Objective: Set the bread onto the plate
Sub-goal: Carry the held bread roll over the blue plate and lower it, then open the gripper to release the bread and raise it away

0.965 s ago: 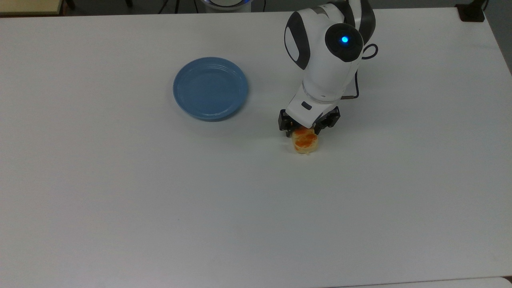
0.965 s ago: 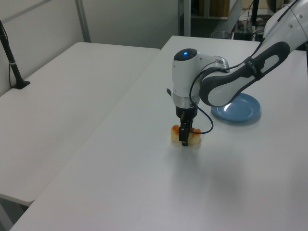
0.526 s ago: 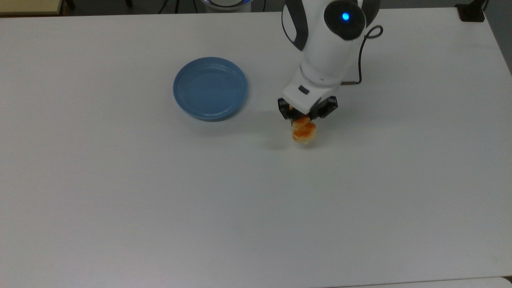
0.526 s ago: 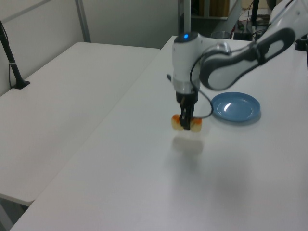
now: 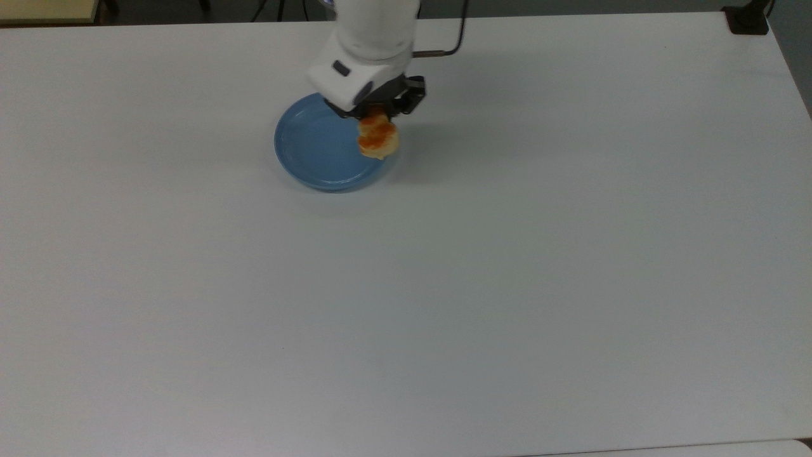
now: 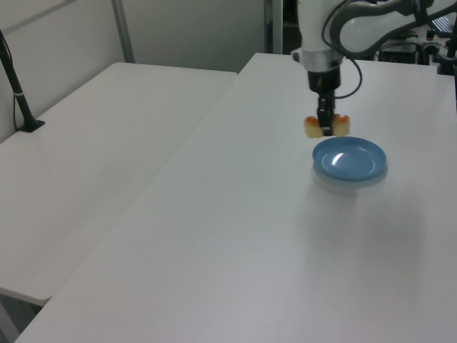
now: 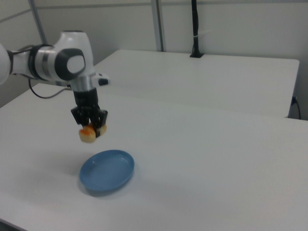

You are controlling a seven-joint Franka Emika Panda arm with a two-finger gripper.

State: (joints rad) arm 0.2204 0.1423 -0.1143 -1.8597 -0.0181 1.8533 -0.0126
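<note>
My gripper (image 5: 374,117) (image 6: 327,127) (image 7: 90,126) is shut on the bread (image 5: 378,138) (image 6: 327,127) (image 7: 88,133), a small pale-tan loaf with orange-glazed bumps. The bread hangs in the air above the plate (image 5: 317,149) (image 6: 350,158) (image 7: 107,170), a round shallow blue dish resting on the white table (image 5: 482,266). In the top view the bread overlaps the plate's right rim. In the left view it hangs over the plate's far left edge, and in the right view it is up and to the left of the plate.
A second white table (image 6: 93,143) (image 7: 211,77) stands beside this one. A black post (image 6: 18,89) (image 7: 195,29) rises from it. A black clamp (image 5: 747,19) sits at the table's far right corner in the top view.
The arm has lifted the bread off the table and carried it leftward in the top view, from right of the plate to above the plate's right rim.
</note>
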